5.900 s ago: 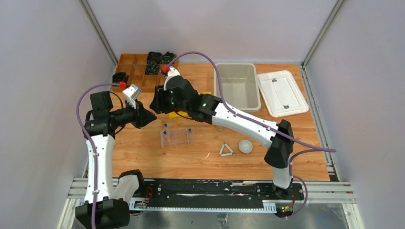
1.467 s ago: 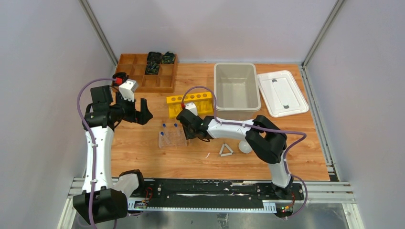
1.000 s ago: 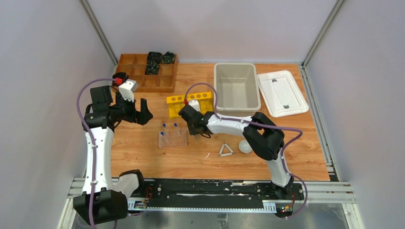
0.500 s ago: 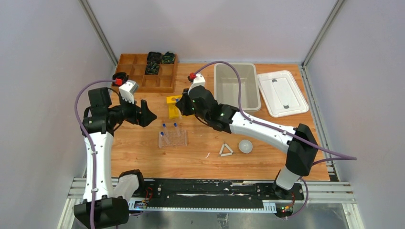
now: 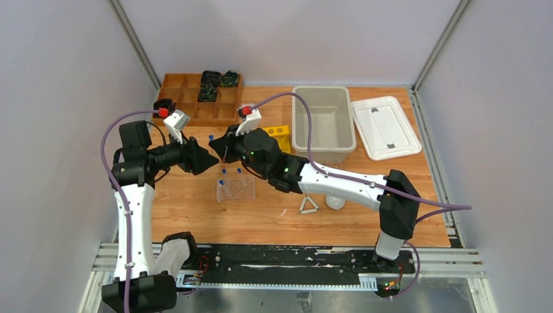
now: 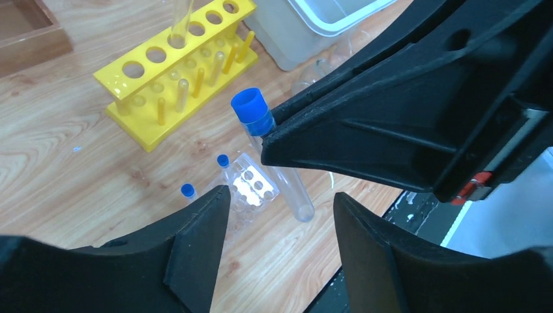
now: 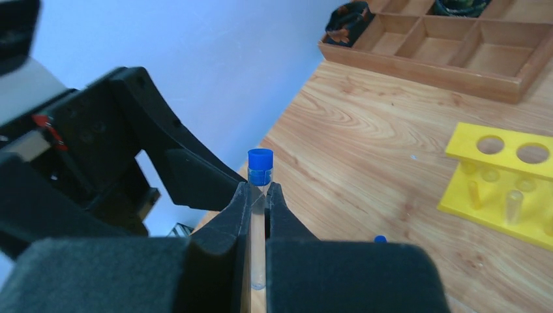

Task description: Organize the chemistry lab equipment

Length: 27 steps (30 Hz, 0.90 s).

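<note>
Blue cap uppermost, pinching the small clear tube (image 7: 259, 175) tight in the right gripper (image 7: 259, 190), having risen from beside the clear plastic tube rack (image 5: 236, 189); presenting it mid-air just ahead of the left gripper (image 6: 280, 197), narrowing from full spread to half-open, gripping nothing yet. Probably handing over before racking.

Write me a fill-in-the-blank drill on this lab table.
The right hand is shut on a tube with a ____ cap. The left hand, facing it, is ____, not shut. The six-hole rack is ____. The white frame beside the round dish is a ____.
Missing: blue; open; yellow; triangle.
</note>
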Each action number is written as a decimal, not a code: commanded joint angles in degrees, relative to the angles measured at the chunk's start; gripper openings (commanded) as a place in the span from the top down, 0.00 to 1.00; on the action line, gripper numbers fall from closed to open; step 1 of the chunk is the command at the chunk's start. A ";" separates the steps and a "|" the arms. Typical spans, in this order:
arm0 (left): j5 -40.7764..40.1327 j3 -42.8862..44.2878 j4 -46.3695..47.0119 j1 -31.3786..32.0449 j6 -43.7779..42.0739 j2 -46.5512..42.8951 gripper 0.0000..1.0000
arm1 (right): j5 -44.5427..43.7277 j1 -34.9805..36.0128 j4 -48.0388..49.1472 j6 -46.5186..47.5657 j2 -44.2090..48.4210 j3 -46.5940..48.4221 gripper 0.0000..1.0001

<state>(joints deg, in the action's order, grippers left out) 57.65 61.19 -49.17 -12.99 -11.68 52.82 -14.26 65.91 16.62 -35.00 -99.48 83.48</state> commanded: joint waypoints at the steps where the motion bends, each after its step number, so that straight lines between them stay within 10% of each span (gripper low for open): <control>1: 2.40 -0.31 0.39 0.10 0.04 0.47 0.39 | -2.62 1.34 7.41 -1.01 -0.05 0.98 1.00; 10: 2.26 -0.84 0.27 0.12 -0.81 1.17 0.77 | -0.76 1.59 9.15 -1.77 -0.16 0.51 0.99; 14: 1.79 -1.13 0.39 0.13 -2.18 0.83 0.89 | 1.76 1.04 3.39 -2.61 -1.19 3.91 0.79; 19: -0.08 -2.07 0.39 0.13 -6.90 -0.97 0.95 | 5.94 -1.41 -13.86 -3.58 -3.62 13.09 0.61; 27: -1.80 -1.86 0.39 0.14 -9.17 -1.82 0.98 | 11.40 -3.80 -24.48 0.17 -6.44 20.70 0.64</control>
<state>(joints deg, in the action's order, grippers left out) 56.36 59.55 -49.39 -13.02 -18.79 51.79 -6.85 63.26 -1.21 -36.69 -104.29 100.22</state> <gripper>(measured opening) 0.206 0.370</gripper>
